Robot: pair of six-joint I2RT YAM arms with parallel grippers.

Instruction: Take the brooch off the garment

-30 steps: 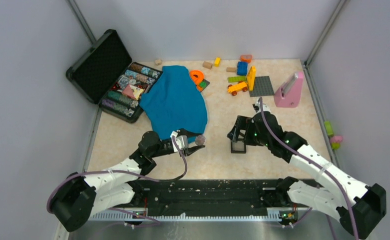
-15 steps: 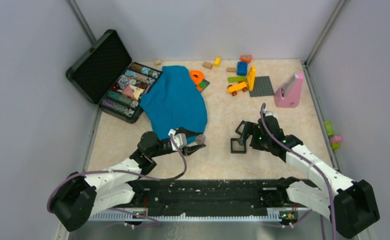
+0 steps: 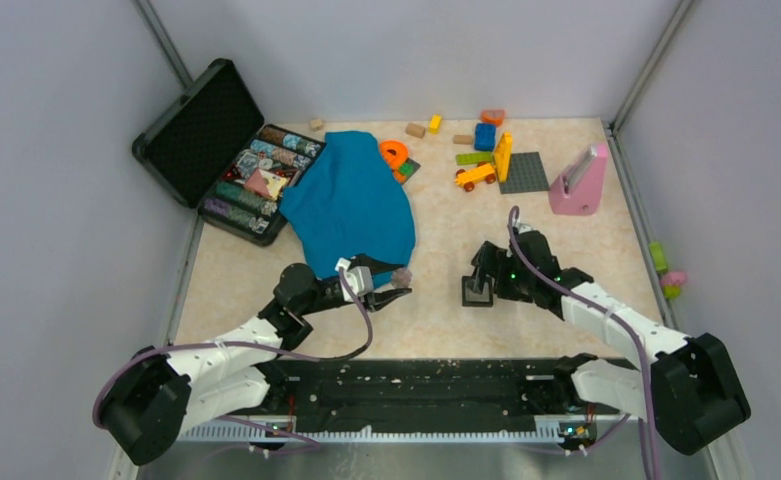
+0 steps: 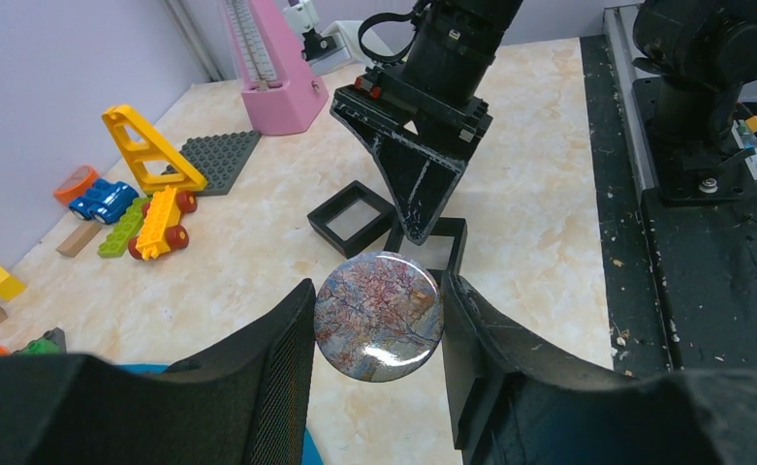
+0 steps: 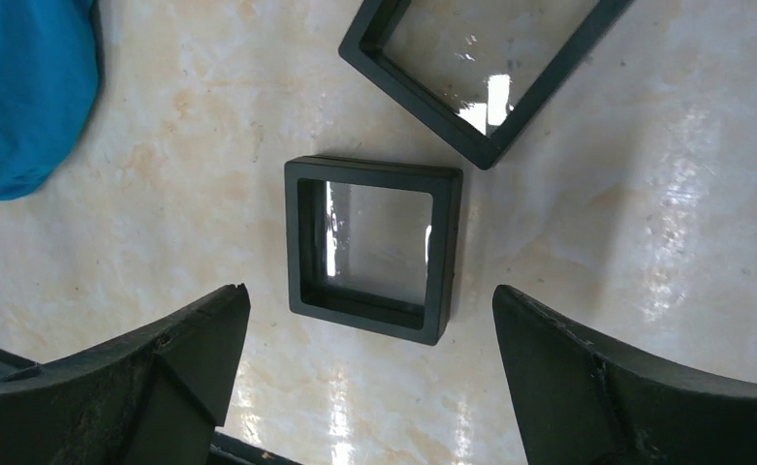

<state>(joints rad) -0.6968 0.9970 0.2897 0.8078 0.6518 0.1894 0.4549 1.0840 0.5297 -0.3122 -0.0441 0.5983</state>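
In the lower middle of the top view, the left gripper (image 3: pixel 394 291) is clamped on the brooch (image 3: pixel 402 276). In the left wrist view the brooch (image 4: pixel 379 315) is a round, glossy disc with a fine reddish and grey pattern, held by its edges between the two black fingers (image 4: pixel 282 349) above the table (image 4: pixel 258 262). It sits just off the lower right edge of the blue cloth (image 3: pixel 351 205).

To its right, the right gripper (image 3: pixel 478 287) points down with its jaws spread wide. In the right wrist view a small black square frame (image 5: pixel 444 252) lies flat on the table between the spread fingers (image 5: pixel 190 339), and a second frame (image 5: pixel 423 97) lies beyond it toward the upper right.

Farther back, the cloth spreads toward the upper left, where it overlaps an open black case (image 3: pixel 201 130). Toy blocks (image 3: pixel 481 150) and a pink wedge-shaped thing (image 3: pixel 578 180) sit along the far edge, upper right.
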